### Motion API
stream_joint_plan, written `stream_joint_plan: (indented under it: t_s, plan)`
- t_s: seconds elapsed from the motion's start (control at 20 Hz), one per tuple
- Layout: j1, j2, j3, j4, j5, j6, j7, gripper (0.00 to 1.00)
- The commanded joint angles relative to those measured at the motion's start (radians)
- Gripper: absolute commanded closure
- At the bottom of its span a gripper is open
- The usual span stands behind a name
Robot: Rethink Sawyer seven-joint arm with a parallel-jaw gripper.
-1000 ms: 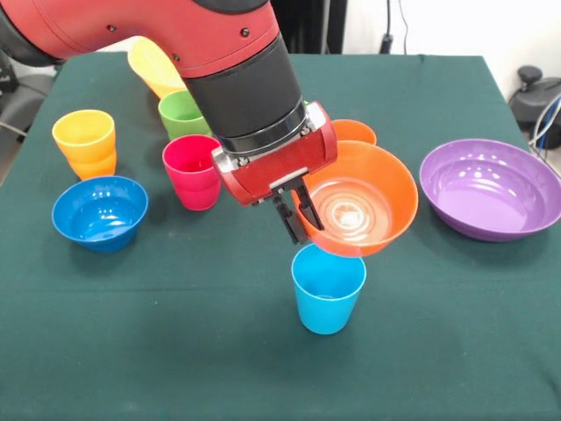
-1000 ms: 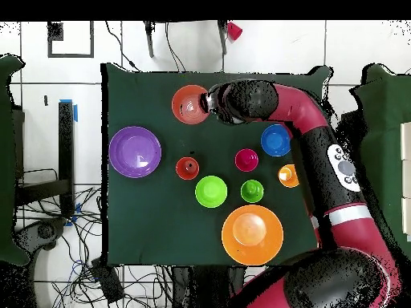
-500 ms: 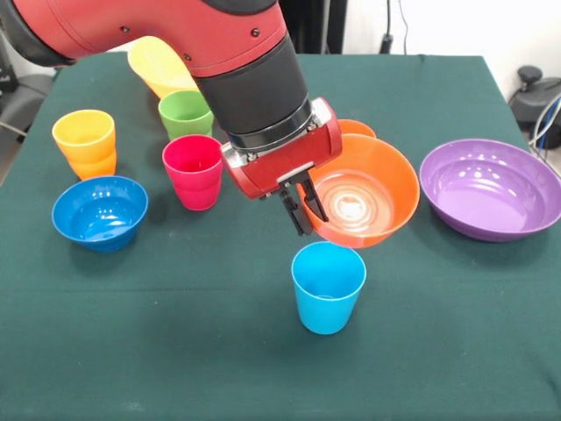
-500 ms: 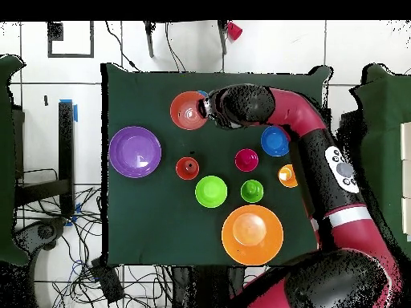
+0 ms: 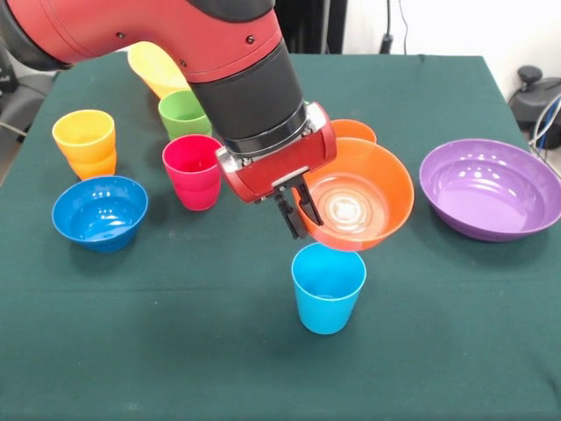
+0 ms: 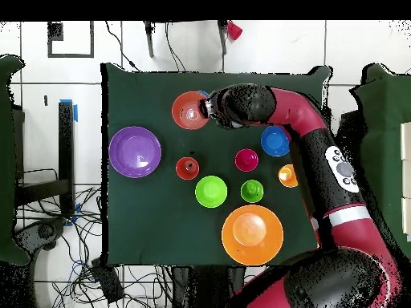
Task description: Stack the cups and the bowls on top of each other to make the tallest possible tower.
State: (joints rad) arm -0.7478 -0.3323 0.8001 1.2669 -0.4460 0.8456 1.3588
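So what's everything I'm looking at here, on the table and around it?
held bowl: one, orange, lifted off the table just above the light blue cup
light blue cup: one, standing alone at the near middle in the front view
purple bowl: one, wide, off to one side
blue bowl: one, at the opposite side
magenta cup: one, near the blue bowl
yellow-orange cup: one, beside the blue bowl
green cup: one, behind the magenta cup
green bowl: one, mid-table
small orange cup: one, near the purple bowl
big bowl: one, yellow-orange, nearest the robot's base
table: one, dark green cloth
pincer: one, black, clamped on the held bowl's rim
arm: one, red and black
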Motion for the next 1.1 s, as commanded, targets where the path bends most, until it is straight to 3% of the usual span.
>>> stream_joint_plan:
  t_s: [0.05,0.3,0.65,1.1]
  plan:
    - [0.016,0.023,-0.042,-0.039,-0.063,0.130,-0.237,1.00]
    - [0.017,0.046,-0.031,-0.082,-0.058,0.153,-0.261,1.00]
    - [0.054,0.096,-0.016,-0.215,-0.068,0.251,-0.320,1.00]
    - [0.067,0.127,-0.006,-0.277,-0.077,0.309,-0.340,1.00]
